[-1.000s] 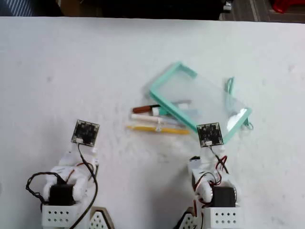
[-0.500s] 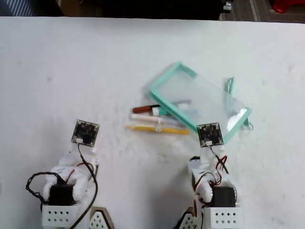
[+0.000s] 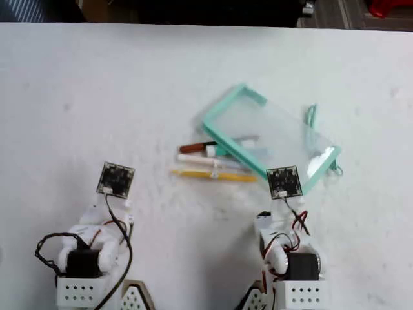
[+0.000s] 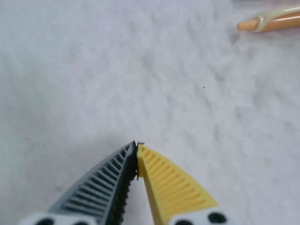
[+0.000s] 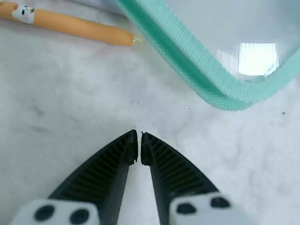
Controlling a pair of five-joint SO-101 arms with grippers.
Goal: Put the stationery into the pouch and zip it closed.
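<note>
With nothing yet picked up, the left gripper (image 4: 137,147) and right gripper (image 5: 139,138) rest closed and empty, while the pens (image 3: 210,159) lie mid-frame against the pouch (image 3: 233,148), seemingly awaiting loading.

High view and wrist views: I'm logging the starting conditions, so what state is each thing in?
Clear pouch with mint-green edging: flat on the white table; zip state cannot be told.
Orange pen: loose on the table, outside the pouch.
White pen: on the table, one end at the pouch's edge.
Brown-capped marker: same.
Left gripper: shut, empty.
Right gripper: shut, empty.
</note>
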